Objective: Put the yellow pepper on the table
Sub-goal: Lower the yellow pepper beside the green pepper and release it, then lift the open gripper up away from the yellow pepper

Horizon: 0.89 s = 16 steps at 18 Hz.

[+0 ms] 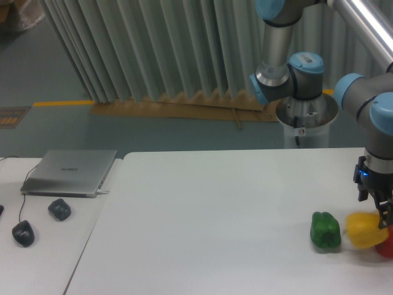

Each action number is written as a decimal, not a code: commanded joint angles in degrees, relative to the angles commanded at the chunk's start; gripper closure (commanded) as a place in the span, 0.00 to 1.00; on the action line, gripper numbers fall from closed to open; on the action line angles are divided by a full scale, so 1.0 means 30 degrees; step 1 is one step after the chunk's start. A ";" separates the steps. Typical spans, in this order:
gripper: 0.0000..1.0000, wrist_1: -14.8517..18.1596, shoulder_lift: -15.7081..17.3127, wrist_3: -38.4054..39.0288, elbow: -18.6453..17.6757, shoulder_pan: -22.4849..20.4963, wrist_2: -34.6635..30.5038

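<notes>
The yellow pepper (pixel 365 230) is glossy and lobed. It sits low at the right end of the white table (pixel 215 215), between a green pepper (pixel 325 231) and a red pepper (pixel 387 244) that the frame edge cuts off. My gripper (pixel 384 216) comes straight down above the yellow pepper's upper right side, and a dark finger overlaps it in the view. The frame edge hides the gripper's far side, so its jaw gap does not show. I cannot tell whether the pepper rests on the table or hangs just above it.
A smaller white desk at the left holds a silver laptop (pixel 70 172) and two dark objects (pixel 59 209) (pixel 23 233). The arm's base and a white bucket (pixel 305 123) stand behind the table's far right edge.
</notes>
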<state>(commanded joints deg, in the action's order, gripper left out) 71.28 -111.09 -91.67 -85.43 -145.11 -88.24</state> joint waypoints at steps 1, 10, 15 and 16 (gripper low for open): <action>0.00 0.0000 0.0000 0.0058 0.0000 0.0029 0.0000; 0.00 0.0670 0.0732 0.1494 -0.0264 -0.0556 0.2370; 0.00 0.2254 0.1844 0.1348 -0.0644 -0.0323 0.1440; 0.00 0.2720 0.2049 0.1232 -0.0645 -0.0322 0.1030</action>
<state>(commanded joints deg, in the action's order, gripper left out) 79.44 -104.95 -87.97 -87.36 -146.07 -85.15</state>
